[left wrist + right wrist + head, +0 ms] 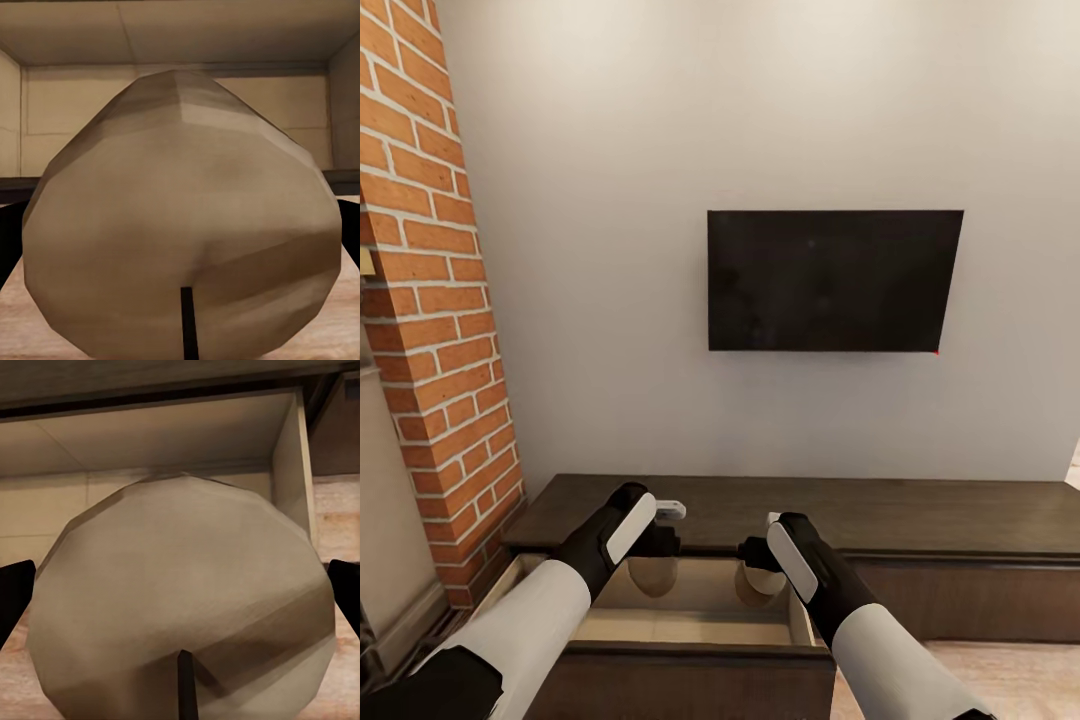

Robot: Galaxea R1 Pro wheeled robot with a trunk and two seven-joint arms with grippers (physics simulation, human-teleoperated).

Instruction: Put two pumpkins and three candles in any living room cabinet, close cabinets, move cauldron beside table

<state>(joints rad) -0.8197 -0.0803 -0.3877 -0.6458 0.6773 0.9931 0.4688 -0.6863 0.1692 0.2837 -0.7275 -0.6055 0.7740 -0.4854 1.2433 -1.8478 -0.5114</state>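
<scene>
White forearms (530, 620), black wrists (white side plates), black fingers (15, 596)

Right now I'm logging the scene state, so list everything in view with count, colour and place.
Candles: two, beige-grey, one in the left gripper, one in the right, both over the open drawer.
Drawer: one, pale wood inside, pulled out of the cabinet.
Cabinet: one, dark brown, low against the wall.
TV: one, black, on the wall.
Brick column: one, red, left.
Left gripper, right gripper: black, white-sleeved arms.
</scene>
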